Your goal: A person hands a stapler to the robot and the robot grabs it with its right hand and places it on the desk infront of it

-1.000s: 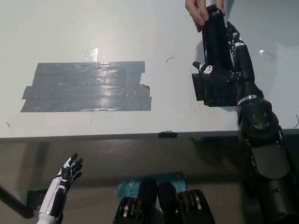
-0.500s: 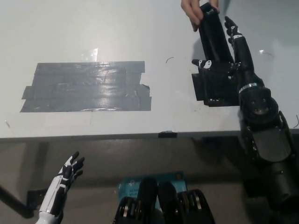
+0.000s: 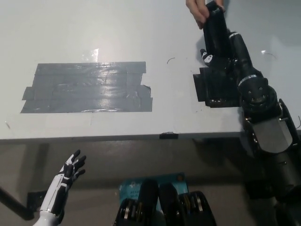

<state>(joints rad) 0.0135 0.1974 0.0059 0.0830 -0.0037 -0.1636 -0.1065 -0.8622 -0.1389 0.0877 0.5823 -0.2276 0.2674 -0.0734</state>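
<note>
At the lower left of the frame, below the desk [image 3: 141,28] edge, the left hand [image 3: 69,170] hangs with fingers spread, holding nothing. On the desk's left-centre lies a grey tape patch [image 3: 87,88]; a black patch [image 3: 214,87] sits to the right. Above it, the right hand [image 3: 225,52] wraps the stapler [image 3: 215,30], fingers closed around its lower part. At the top edge, a person's hand [image 3: 197,9] grips the stapler's far end.

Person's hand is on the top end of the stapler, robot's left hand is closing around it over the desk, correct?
Not the left. The head view shows the black right hand at the stapler; the person's hand holds its top end. The white left hand hangs open below the desk edge.
</note>
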